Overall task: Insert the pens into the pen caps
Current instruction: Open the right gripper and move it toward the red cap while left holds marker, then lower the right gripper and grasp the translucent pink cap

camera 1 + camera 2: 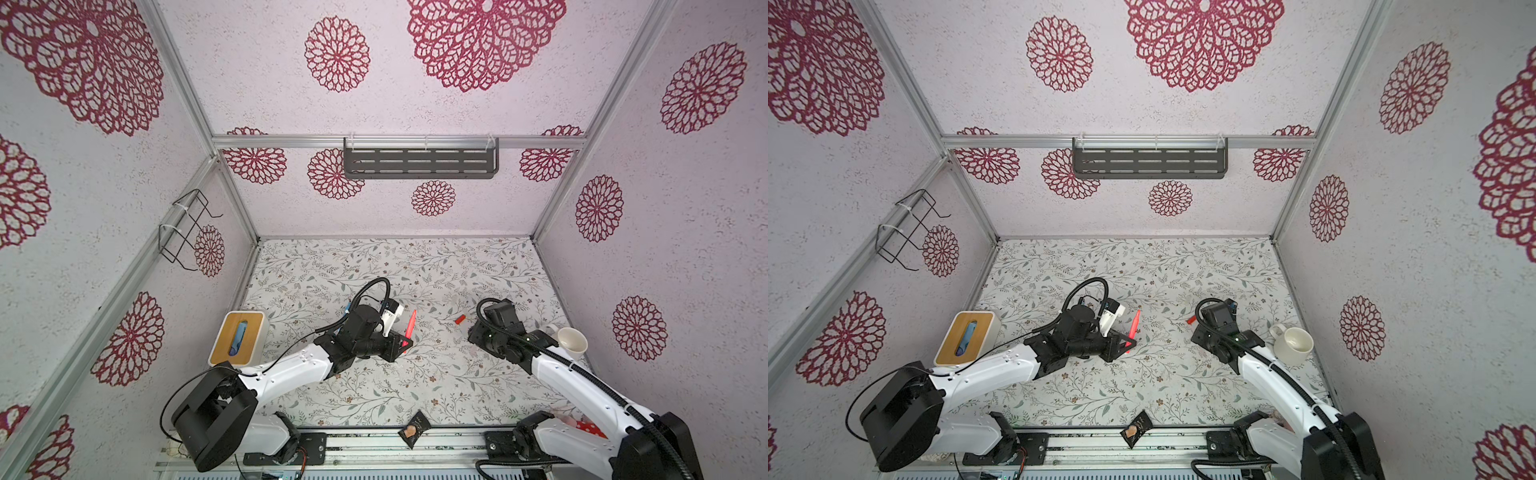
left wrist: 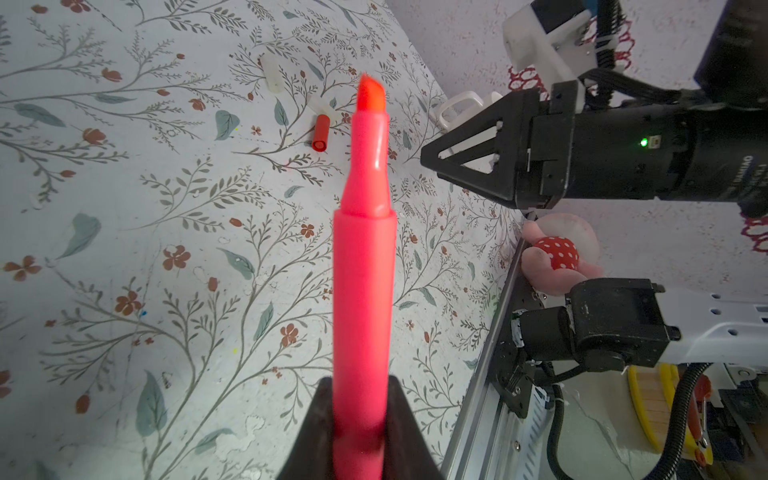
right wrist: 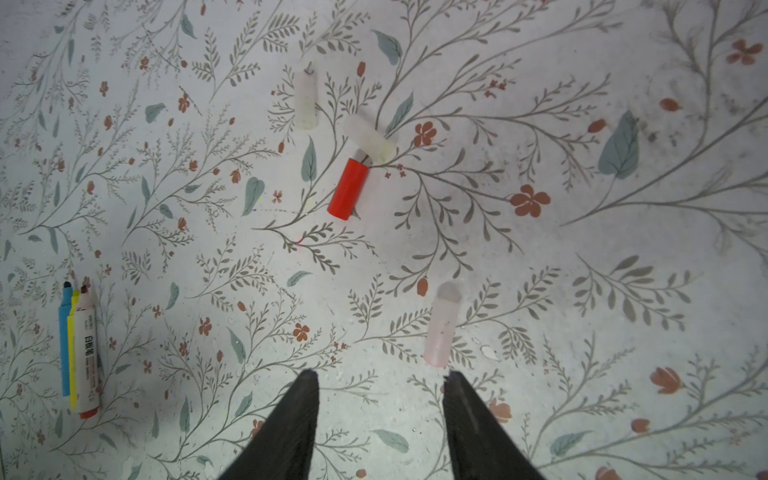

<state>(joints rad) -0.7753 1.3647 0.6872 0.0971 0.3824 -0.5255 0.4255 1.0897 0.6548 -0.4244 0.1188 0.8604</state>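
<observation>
Pen (image 2: pixel 363 291), neon pink-red, chisel tip bare, clamped in left end effector (image 2: pixel 360 386).
Right end effector (image 3: pixel 380 378) part open, holding nothing; wood-topped box (image 1: pixel 226 345) holds a blue oblong (image 1: pixel 240 338).

A floral-patterned table (image 1: pixel 436 386) carries a white box with a wooden top (image 1: pixel 224 347) at its left edge, a blue thing (image 1: pixel 240 338) sticking out of its slot, and a white mug (image 1: pixel 572 343) upright near the right edge. A small dark packet (image 1: pixel 414 430) lies on the front edge, partly over the metal rail, and a pink soft toy with a red, white-dotted part (image 2: pixel 555 255) sits by the front right corner. On the flower-printed walls, a dark slotted shelf (image 1: pixel 419 164) hangs at the back and a black wire rack (image 1: pixel 185 230) on the left.
</observation>
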